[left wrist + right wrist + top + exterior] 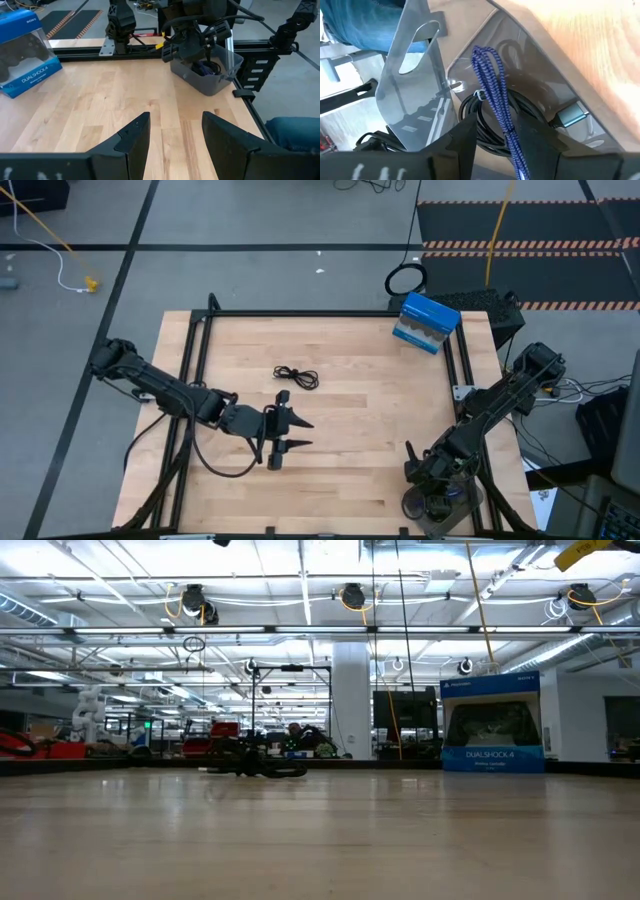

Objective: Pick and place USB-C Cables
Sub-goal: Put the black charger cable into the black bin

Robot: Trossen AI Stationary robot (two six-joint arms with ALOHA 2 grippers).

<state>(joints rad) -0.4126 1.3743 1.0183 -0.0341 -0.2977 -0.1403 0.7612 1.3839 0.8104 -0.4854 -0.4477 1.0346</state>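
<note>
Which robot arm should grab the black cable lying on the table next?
Probably the left. The left gripper is open and empty beside the black cable, while the right gripper is down in the grey bin with the blue cable.

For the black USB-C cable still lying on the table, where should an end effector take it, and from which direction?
Probably from straight above, across the bundled middle of the black USB-C cable. It lies flat on the wooden table as a loose coil with clear space around it, so there is no edge to hook from the side. The left end effector, open and nearby, looks best placed.
</note>
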